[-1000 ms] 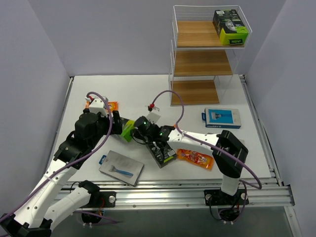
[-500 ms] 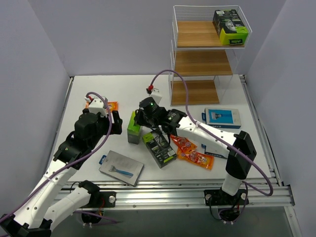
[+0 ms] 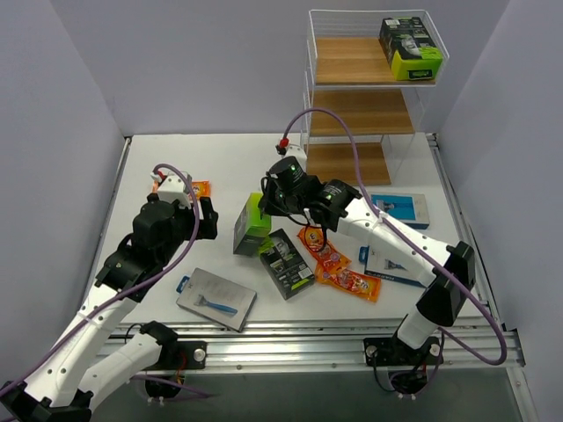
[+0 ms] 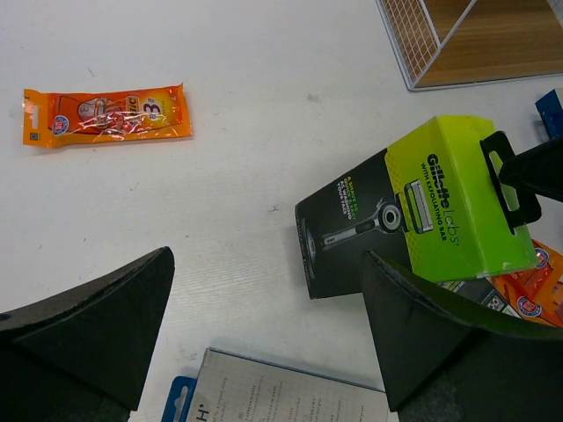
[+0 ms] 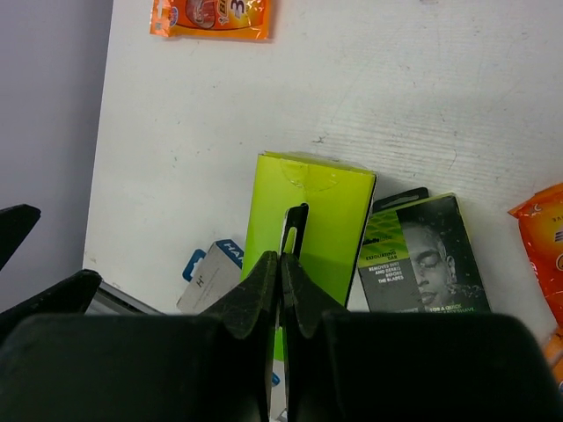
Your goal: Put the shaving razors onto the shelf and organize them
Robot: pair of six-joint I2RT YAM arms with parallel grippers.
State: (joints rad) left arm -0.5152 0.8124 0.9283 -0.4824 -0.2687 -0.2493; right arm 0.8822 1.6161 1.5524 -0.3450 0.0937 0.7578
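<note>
My right gripper (image 3: 266, 204) is shut on the black hang tab (image 5: 296, 225) of a black-and-lime razor box (image 3: 252, 225), which hangs tilted just above the table. In the left wrist view the same box (image 4: 413, 215) is ahead and to the right of my open left gripper (image 4: 268, 343), which holds nothing. A second lime box (image 3: 287, 262) lies flat beside it. Another box (image 3: 409, 47) stands on the top tier of the shelf (image 3: 361, 110). Orange packets (image 3: 341, 268) lie under the right arm, and one orange packet (image 3: 196, 187) lies by the left gripper.
A grey card (image 3: 215, 299) with a blue razor lies near the front edge. A blue card (image 3: 398, 209) lies in front of the shelf. Another card (image 3: 391, 265) is partly under the right arm. Grey walls close both sides.
My right gripper has carried the lime box from beside the left gripper to the right and further from the arm bases, raising it. An orange packet the right arm covered now shows. The left arm stays still.
</note>
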